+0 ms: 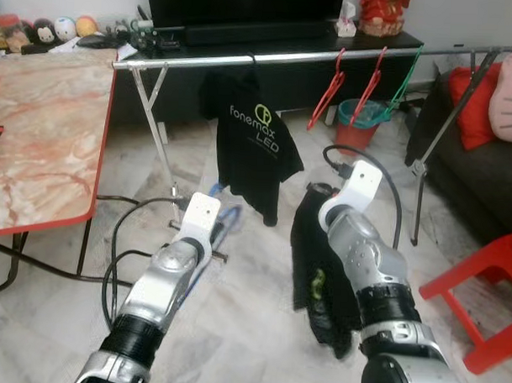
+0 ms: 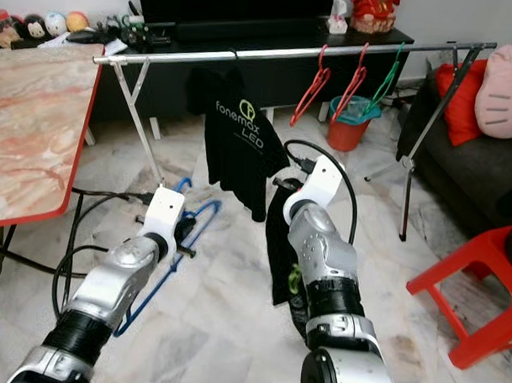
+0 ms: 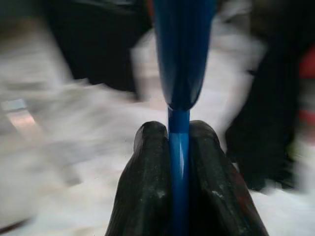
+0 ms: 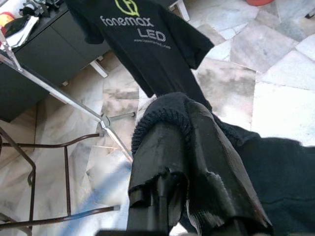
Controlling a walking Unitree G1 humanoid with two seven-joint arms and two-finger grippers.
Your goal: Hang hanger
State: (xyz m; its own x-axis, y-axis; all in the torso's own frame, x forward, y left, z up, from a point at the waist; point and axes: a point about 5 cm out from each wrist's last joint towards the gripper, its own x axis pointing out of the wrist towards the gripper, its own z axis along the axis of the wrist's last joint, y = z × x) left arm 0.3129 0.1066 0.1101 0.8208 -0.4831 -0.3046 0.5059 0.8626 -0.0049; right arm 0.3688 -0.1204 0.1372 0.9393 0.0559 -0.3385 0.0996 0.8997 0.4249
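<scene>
A blue hanger (image 2: 198, 216) is pinched by its thin bar between the black fingers (image 3: 147, 162) of my left gripper (image 3: 170, 130), which is shut on it low over the floor. My right gripper (image 4: 172, 147) is shut on a black garment (image 1: 320, 278); the cloth drapes over the fingers and hangs down toward the floor. Ahead stands a metal clothes rail (image 1: 286, 58). A black printed T-shirt (image 1: 249, 141) hangs from it, and further right hang two red hangers (image 1: 331, 89) and a green hanger (image 1: 403, 83). Both grippers are below and in front of the rail.
A marble-patterned table with a red edge (image 1: 39, 133) stands at the left. A red plastic chair (image 1: 488, 292) is at the right, before a dark sofa with cushions (image 1: 486, 107). A red bucket (image 1: 357, 128) sits behind the rail. Cables (image 1: 119, 271) loop from my arms.
</scene>
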